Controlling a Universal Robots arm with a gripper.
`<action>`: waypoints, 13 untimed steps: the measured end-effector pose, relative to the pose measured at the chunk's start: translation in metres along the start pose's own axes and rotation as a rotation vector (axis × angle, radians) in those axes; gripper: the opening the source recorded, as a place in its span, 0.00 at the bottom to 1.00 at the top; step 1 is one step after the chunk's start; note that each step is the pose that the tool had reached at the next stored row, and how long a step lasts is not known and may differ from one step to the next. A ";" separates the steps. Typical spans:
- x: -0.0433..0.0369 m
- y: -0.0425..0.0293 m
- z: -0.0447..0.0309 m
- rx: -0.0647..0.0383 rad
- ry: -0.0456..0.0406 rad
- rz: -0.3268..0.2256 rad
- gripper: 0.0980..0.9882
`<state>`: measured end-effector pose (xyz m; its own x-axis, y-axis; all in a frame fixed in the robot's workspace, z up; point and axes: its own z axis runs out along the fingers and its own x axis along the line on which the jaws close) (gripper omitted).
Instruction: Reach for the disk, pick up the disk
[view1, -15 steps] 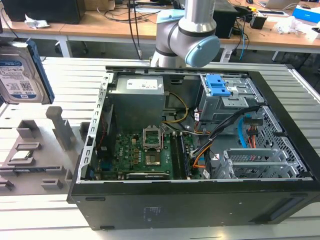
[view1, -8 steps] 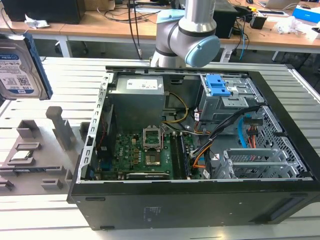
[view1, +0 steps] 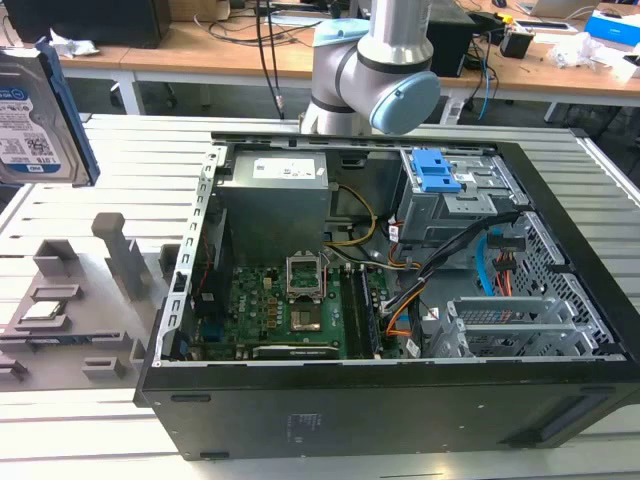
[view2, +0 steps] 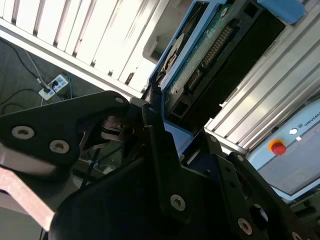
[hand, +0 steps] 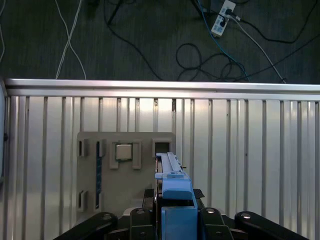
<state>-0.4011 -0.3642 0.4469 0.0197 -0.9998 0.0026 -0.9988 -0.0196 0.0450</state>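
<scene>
The disk, silver with a white-and-blue label and a blue frame, hangs upright in the air at the exterior view's far left, above the slatted table. In the first wrist view the disk's blue-framed edge stands between the black fingers of my gripper, which is shut on it. The second wrist view shows the disk's green circuit-board side and blue rim, clamped by the gripper. The arm's base stands behind the computer case.
An open computer case takes up the middle and right of the table. A grey fixture plate with upright posts and a small chip lies below the disk. Cables and a power strip lie on the floor.
</scene>
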 end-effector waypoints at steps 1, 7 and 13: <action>0.0000 0.0001 -0.0017 0.000 0.0000 0.000 0.30; 0.0000 0.0006 -0.0137 0.000 0.0000 0.000 0.30; -0.0001 0.0011 -0.0242 0.000 0.0000 0.000 0.30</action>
<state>-0.4011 -0.3641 0.4711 0.0197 -0.9998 0.0026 -0.9988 -0.0196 0.0451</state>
